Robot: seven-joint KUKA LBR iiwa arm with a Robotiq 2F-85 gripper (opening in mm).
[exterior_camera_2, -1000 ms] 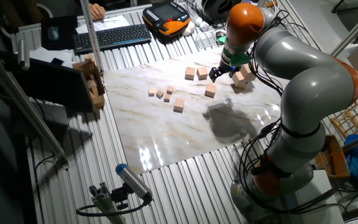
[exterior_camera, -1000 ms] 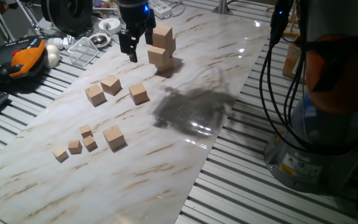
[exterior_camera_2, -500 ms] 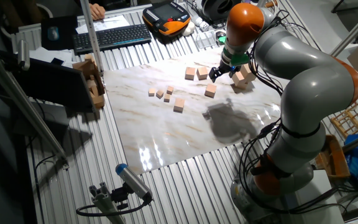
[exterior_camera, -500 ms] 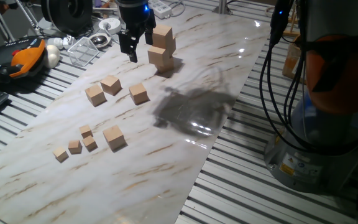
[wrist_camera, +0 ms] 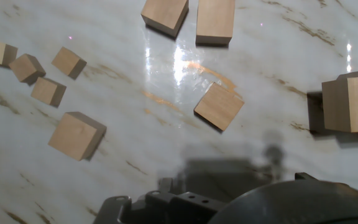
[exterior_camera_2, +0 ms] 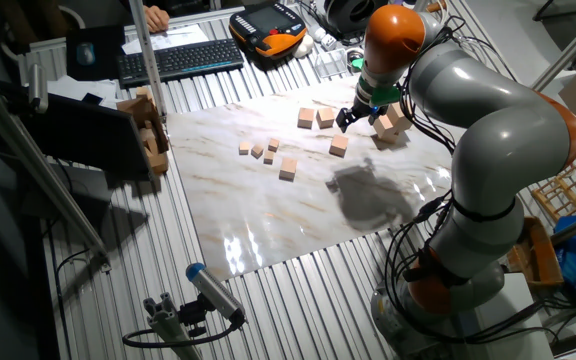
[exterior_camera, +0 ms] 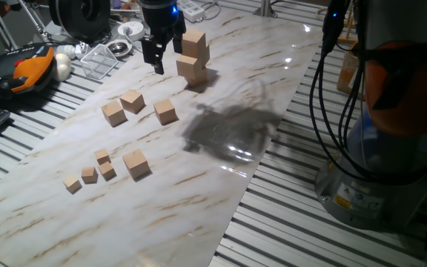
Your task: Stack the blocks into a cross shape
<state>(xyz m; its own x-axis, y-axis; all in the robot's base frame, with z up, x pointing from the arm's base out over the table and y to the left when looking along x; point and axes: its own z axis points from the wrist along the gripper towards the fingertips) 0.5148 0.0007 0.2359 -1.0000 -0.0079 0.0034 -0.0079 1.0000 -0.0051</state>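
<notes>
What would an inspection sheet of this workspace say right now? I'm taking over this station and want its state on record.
Surface: marble-look sheet on a slatted table, glossy.
Job's things: stack of blocks at the far end; four loose blocks, nearest one.
Clutter: four tiny cubes near that block.
Gripper: gripper hangs beside the stack, holding nothing; it is open.
Cables: black cables hang by the robot base.
Surroundings: keyboard, orange pendant.
</notes>
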